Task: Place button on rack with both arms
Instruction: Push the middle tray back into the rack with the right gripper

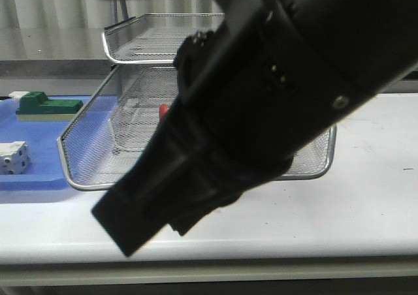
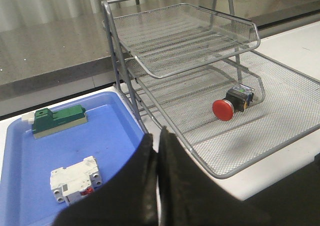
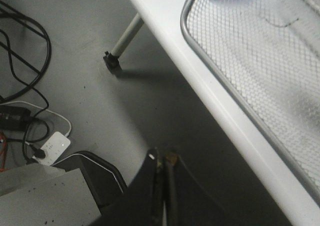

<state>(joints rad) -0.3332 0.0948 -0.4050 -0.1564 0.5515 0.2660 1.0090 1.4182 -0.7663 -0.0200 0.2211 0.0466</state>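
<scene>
button [image 2: 231,105]: lies on its side on bottom tier mesh of rack [image 2: 200,71]; red cap faces the tray side, blue-yellow rear block points away from the tray. Touches mesh only, no gripper on it.
long axis: roughly left-to-right across the tier, slightly skewed.
left gripper [image 2: 159,186]: fingers pressed together, nothing pinched. Hangs over near edge of blue tray [image 2: 20,151]; button is ahead of it and off to the side, well apart, past the rack's front rim.
right gripper [image 3: 162,186]: fingers pressed together, empty. Sits out past the table edge [image 3: 200,91], over the floor; rack rim beside it, button not in its view.
front view: big black arm [image 1: 274,99] blocks most of rack; only a red sliver of cap shows.
nearer arm: judge left, since it has a clear line to the button.
task status: looks done, button already in rack.
other: green-white block [image 2: 57,120] and white part [image 2: 75,178] sit in tray.
</scene>
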